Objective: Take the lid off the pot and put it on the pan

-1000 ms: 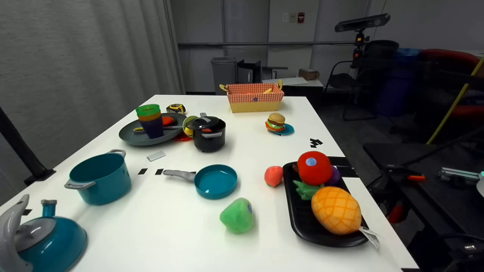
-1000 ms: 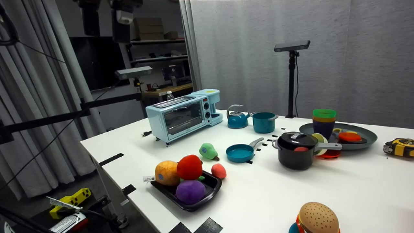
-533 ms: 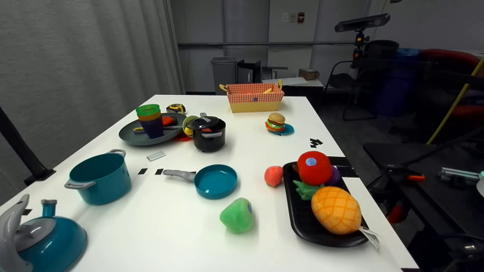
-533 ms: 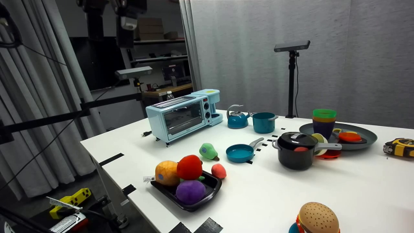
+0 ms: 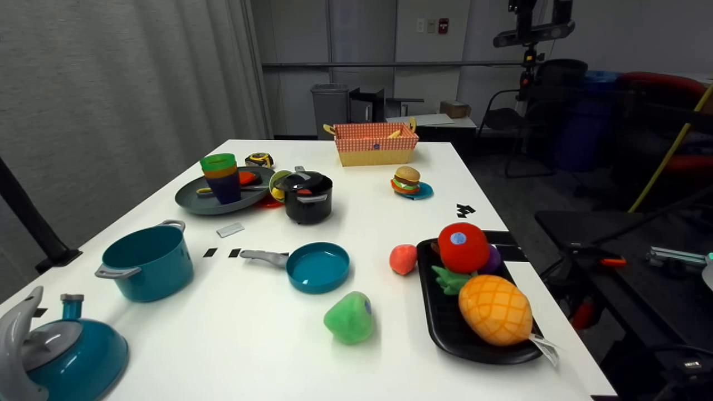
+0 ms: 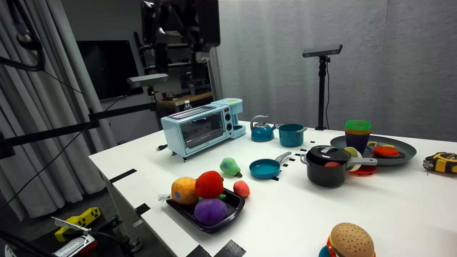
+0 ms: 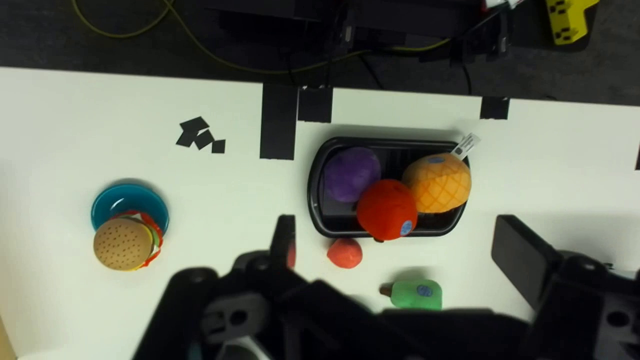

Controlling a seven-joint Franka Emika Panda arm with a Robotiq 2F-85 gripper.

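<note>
Gripper (image 7: 396,230), jaws spread; the black lid (image 6: 335,155), askew on the black saucepan (image 6: 325,175), is probably light, rigid and slick, best pinched by its grey top handle (image 6: 329,150).

In an exterior view, we locate lid (image 5: 292,181) on pot (image 5: 309,211), tray (image 5: 444,322) near right edge of table (image 5: 262,345), pan (image 5: 317,269) farther left.
</note>
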